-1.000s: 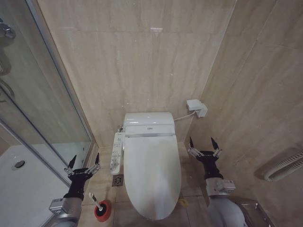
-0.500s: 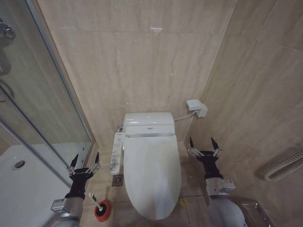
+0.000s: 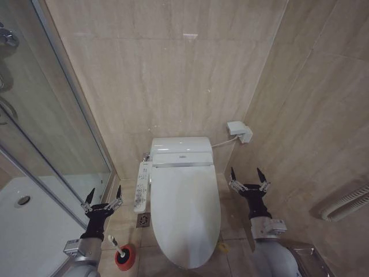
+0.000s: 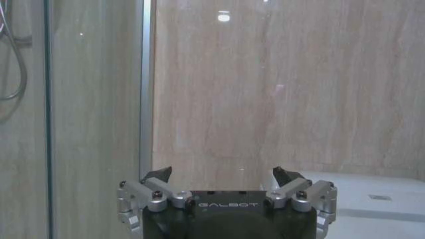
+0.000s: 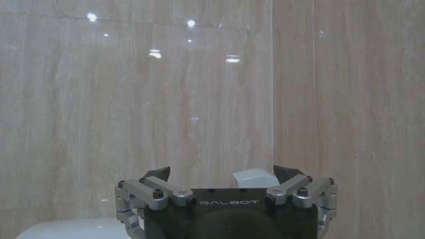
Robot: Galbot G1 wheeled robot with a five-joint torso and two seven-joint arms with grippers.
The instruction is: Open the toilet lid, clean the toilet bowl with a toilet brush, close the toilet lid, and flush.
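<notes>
Opening step not begun: lid (image 3: 185, 213) is down between both open, empty grippers (image 3: 103, 199) (image 3: 248, 179); next needs its front edge.

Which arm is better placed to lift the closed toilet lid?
Probably either. The toilet lid lies between the open left claw and open right claw; the right looks slightly nearer its edge.

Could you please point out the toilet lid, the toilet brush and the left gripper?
toilet lid (image 3: 184, 208), head view, middle of the closed panel.
toilet brush (image 3: 117, 247), head view, on its white handle.
left gripper (image 3: 103, 196), head view, midway between its open fingertips.
</notes>
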